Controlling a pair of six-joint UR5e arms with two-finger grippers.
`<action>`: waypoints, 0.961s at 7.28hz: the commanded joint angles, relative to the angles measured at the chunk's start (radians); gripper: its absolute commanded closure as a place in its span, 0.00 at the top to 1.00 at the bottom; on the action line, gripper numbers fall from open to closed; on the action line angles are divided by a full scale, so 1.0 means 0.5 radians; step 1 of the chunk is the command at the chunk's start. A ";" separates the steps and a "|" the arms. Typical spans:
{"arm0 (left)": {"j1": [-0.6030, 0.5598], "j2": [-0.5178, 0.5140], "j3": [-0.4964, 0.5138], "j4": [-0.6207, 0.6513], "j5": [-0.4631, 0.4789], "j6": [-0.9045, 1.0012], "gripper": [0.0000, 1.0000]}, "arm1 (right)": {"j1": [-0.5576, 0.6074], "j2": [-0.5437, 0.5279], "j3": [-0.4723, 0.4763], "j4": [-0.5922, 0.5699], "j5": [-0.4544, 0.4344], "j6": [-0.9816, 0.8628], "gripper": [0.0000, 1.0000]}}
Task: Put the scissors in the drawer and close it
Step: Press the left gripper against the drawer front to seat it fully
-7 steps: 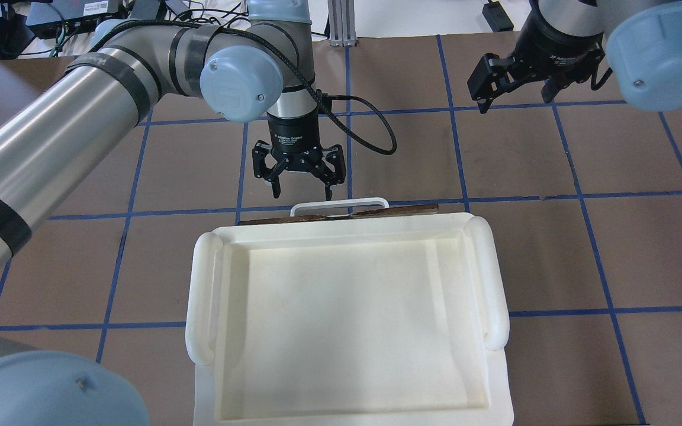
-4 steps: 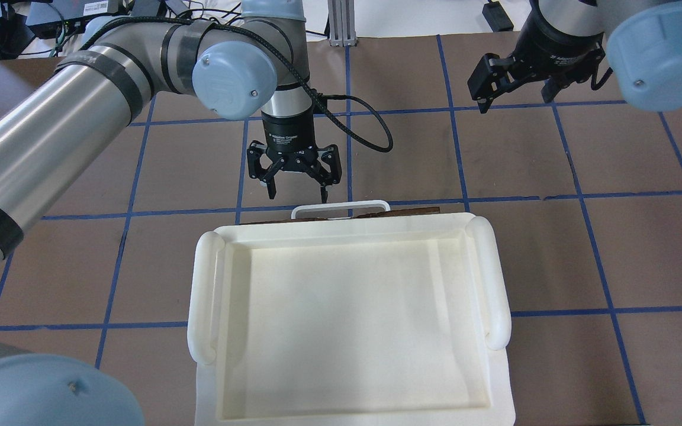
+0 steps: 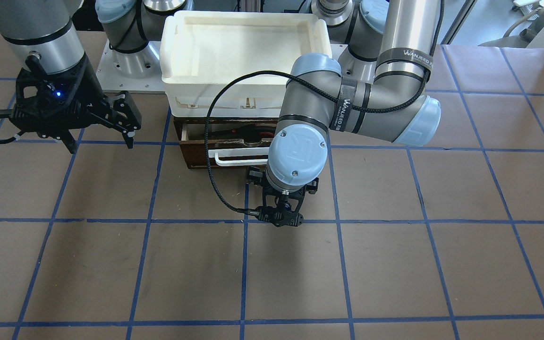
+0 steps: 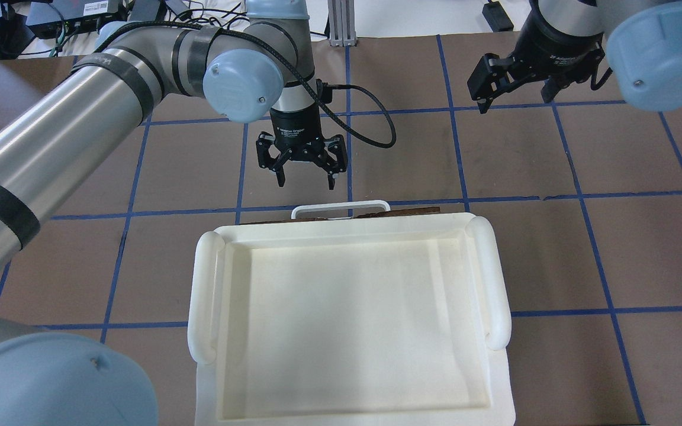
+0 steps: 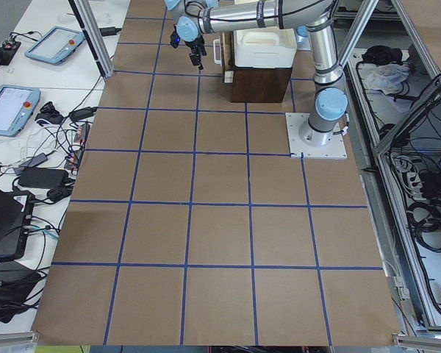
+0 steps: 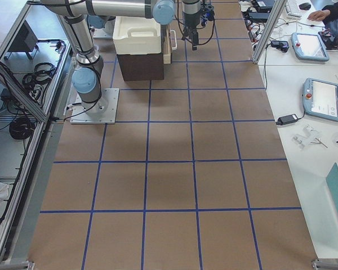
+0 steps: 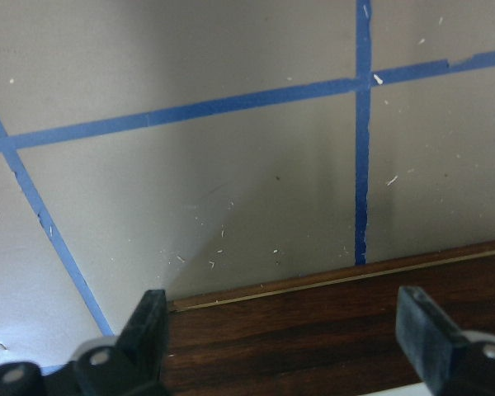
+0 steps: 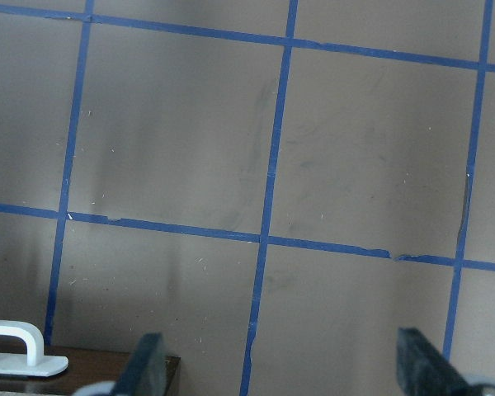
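The dark brown drawer (image 3: 196, 151) sits under a white tray and stands partly open, its white bar handle (image 3: 239, 158) facing away from the robot. The scissors (image 3: 248, 134) lie inside it; a dark shape with a red-orange touch shows, partly hidden by the left arm. In the overhead view only the handle (image 4: 341, 209) and a brown strip of the drawer (image 4: 412, 210) show. My left gripper (image 4: 304, 177) is open and empty, just beyond the handle and apart from it. Its fingers (image 7: 148, 322) frame the drawer's front edge (image 7: 313, 330). My right gripper (image 4: 515, 97) is open and empty, off to the right.
The white plastic tray (image 4: 498, 284) sits on top of the drawer's cabinet and hides most of it from above. The left arm's cable (image 3: 210, 156) loops in front of the drawer. The right gripper (image 3: 97, 134) hangs beside the cabinet. Brown table with blue tape grid (image 4: 578, 195).
The drawer's handle slid slightly toward the cabinet early on. The left gripper, still open, has since drawn back from the handle, away from the robot. The right arm has not moved.
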State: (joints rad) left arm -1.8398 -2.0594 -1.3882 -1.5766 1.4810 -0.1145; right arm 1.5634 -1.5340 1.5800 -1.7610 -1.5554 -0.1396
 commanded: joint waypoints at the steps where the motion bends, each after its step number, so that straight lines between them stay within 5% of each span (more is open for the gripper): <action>1: -0.039 -0.002 -0.018 0.005 0.005 -0.130 1.00 | 0.003 0.000 0.000 0.000 0.000 0.000 1.00; 7: -0.045 0.023 -0.034 -0.163 -0.066 -0.161 1.00 | 0.000 0.000 0.000 -0.003 0.000 0.003 1.00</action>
State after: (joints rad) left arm -1.8622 -2.0502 -1.4035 -1.6527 1.4590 -0.1941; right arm 1.5644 -1.5340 1.5800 -1.7616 -1.5555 -0.1381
